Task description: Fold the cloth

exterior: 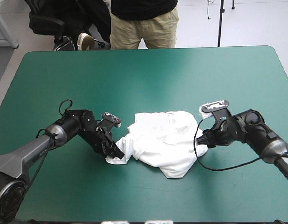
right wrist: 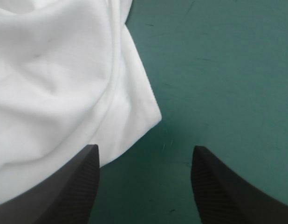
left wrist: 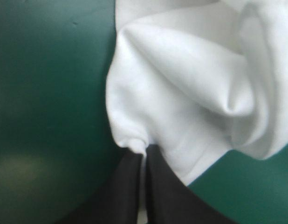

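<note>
T-shirt, crumpled near the middle of the table, long axis between the arms. Its left corner is pinched by the left gripper; its right corner is seen just ahead of the right gripper, spread wide.

You get bright, even overhead light on the counter; the T-shirt casts only a soft, thin shadow. Beside your left end effector a pale sheen marks the counter.
</note>
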You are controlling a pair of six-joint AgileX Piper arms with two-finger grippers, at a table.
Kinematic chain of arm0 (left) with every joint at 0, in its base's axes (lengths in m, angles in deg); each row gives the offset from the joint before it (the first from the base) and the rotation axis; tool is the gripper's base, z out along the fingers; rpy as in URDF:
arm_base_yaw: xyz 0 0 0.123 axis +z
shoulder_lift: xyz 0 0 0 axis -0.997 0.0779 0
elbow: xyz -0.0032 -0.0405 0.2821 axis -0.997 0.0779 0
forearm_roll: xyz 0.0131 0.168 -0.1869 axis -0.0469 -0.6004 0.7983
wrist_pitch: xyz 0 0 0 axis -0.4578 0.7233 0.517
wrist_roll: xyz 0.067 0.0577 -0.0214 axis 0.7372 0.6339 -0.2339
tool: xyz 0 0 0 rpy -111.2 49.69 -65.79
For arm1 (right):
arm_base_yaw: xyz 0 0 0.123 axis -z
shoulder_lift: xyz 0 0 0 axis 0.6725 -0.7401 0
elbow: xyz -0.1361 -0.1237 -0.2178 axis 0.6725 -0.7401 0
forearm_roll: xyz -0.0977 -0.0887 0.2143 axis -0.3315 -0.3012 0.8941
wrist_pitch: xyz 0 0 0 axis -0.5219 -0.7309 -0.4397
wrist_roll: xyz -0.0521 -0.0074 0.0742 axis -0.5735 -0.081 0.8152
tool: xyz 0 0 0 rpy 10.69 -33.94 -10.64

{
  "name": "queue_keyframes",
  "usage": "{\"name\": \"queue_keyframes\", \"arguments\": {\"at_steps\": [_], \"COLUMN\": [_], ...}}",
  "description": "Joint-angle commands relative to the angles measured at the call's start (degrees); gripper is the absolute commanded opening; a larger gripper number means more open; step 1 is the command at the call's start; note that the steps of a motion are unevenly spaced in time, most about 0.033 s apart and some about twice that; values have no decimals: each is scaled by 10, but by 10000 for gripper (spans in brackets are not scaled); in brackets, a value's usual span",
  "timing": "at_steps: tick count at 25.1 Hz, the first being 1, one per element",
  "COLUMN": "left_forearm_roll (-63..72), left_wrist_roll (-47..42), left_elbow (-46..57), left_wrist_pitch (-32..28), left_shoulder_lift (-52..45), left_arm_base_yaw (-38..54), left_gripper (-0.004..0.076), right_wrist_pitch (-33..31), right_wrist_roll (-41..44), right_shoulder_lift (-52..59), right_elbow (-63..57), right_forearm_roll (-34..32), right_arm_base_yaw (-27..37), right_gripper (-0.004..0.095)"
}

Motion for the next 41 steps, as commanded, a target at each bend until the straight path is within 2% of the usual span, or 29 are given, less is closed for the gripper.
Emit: {"name": "queue_keyframes", "arguments": {"at_steps": [1, 8, 10, 11, 12, 13, 18, 21, 22, 26, 30, 37, 41], "left_forearm_roll": [17, 17, 17, 17, 17, 17, 6, -79, -133, -194, -206, -251, -311], "left_wrist_roll": [-1, -1, -1, 4, 1, 1, -1, -61, -96, -124, -124, -123, -124], "left_elbow": [-1, -1, -1, -1, -1, -1, -3, -29, -58, -135, -241, -485, -595], "left_wrist_pitch": [-14, -23, -24, -24, -24, -25, -23, -1, 25, 66, 70, 69, 49], "left_shoulder_lift": [-10, -10, -10, -10, -12, -12, -37, -104, -138, -198, -239, -255, -255], "left_arm_base_yaw": [-7, -7, -7, -7, -7, -7, -5, -5, -5, -5, -5, -5, -5], "left_gripper": [-18, -18, -18, -18, -18, -18, -18, -18, -18, -18, -18, -18, -18], "right_wrist_pitch": [28, 70, 69, 59, 50, 47, 24, 18, 14, 4, 5, 15, -36], "right_wrist_roll": [-33, -67, -73, -85, -105, -112, -124, -116, -101, -92, -113, -189, -183], "right_shoulder_lift": [-24, -102, -121, -128, -131, -131, -118, -55, -12, 81, 153, 202, 193], "right_elbow": [19, 19, 19, 19, 19, 19, 19, 21, 29, 77, 169, 351, 428], "right_forearm_roll": [9, 54, 52, 49, 49, 49, 34, 14, -7, -33, -33, -23, -61], "right_arm_base_yaw": [25, 33, 33, 33, 33, 33, 33, 33, 33, 33, 33, 33, 33], "right_gripper": [503, 485, 388, 231, 11, -13, -13, -13, -13, -13, -13, -13, -13]}}
